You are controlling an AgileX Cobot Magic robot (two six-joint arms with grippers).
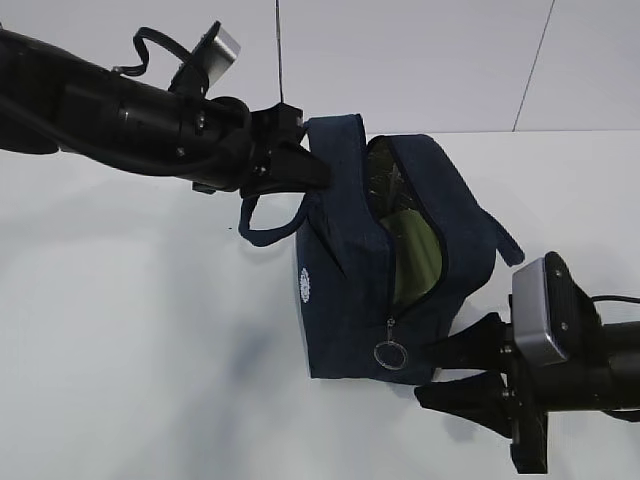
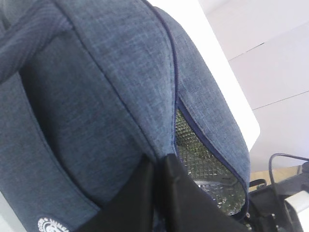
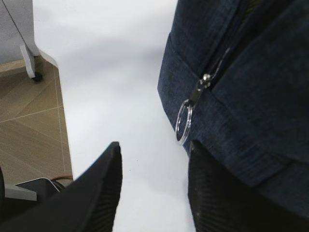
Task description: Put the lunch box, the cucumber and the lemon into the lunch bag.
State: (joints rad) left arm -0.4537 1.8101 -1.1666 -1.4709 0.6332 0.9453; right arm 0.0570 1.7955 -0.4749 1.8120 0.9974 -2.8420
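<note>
The lunch bag (image 1: 345, 300) sits on the white worktop (image 1: 130, 330) a little right of the middle, tilted, its zipper partly undone so the opening gapes toward the far right. Through the gap shows silvery quilted lining (image 2: 193, 154) and the pale green lid of the lunch box (image 1: 415, 255) – it lies inside the bag. The cucumber and the lemon cannot be made out in any view.

The left pincer (image 1: 300, 165) reaches in from the far left and is pressed together on the bag's upper left edge, pinching the fabric beside the opening; one loop handle (image 1: 270, 225) hangs just below it.

The right pincer (image 1: 465, 375) comes in from the near right, its black fingers (image 3: 96, 193) spread, holding nothing – one finger lies against the bag's lower corner, the other over bare worktop. The metal ring (image 3: 183, 121) of the zipper pull dangles just beyond the fingertips, near the bag's bottom edge, with the round white logo (image 1: 305, 284) on the left face
</note>
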